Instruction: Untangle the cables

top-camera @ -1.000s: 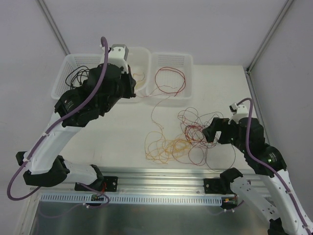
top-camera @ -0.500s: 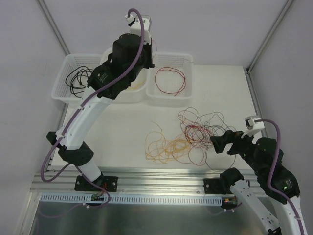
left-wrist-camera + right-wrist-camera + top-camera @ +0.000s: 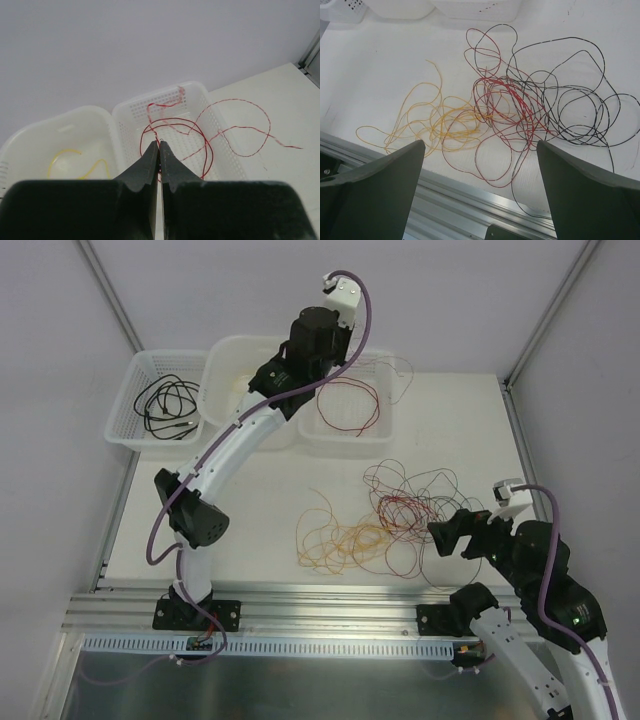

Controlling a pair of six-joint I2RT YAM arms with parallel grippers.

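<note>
A tangle of cables [image 3: 395,515] in black, red and yellow-orange lies on the white table; it also shows in the right wrist view [image 3: 510,105]. My left gripper [image 3: 160,146] is shut on a thin red cable [image 3: 235,127]. The left arm [image 3: 300,350] holds it high over the right basket [image 3: 350,445]. That cable loops in the air past the basket's right rim. My right gripper [image 3: 450,535] is wide open and empty, just right of the tangle, and is also seen in its own wrist view [image 3: 480,145].
Three white baskets stand at the back. The left one [image 3: 120,430] holds black cable, the middle one [image 3: 225,350] yellow cable, and the right one red cable [image 3: 345,405]. A metal rail [image 3: 330,600] runs along the table's near edge.
My left arm has swung right from the middle basket to above the right basket, taking the red cable with it. My right gripper has barely moved.
</note>
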